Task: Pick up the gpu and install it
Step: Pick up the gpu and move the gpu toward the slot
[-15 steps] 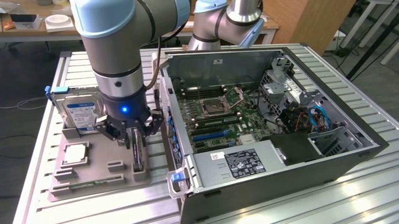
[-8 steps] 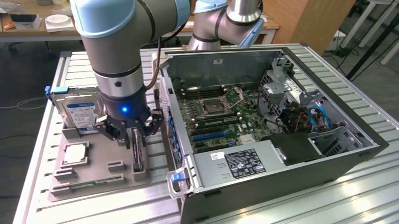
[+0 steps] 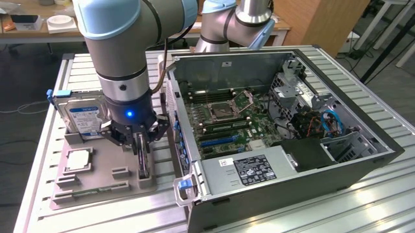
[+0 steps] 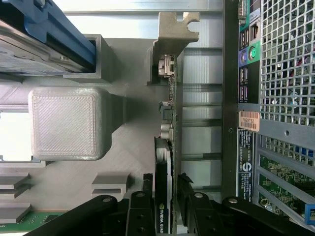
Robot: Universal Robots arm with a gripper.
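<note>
The gpu (image 4: 167, 123), a thin black-faced card with a silvery bracket (image 4: 172, 34) at one end, stood on edge in a grey holder (image 3: 97, 194) on the table (image 3: 376, 204), near the open computer case (image 3: 292, 121) on the exterior view's left. The end effector (image 4: 165, 184) pinched its two faces.

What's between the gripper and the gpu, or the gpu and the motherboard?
Nothing at the gripper: it pinches the gpu, upright in the gray holder. The case wall stands between gpu and motherboard; the case is open on top.
</note>
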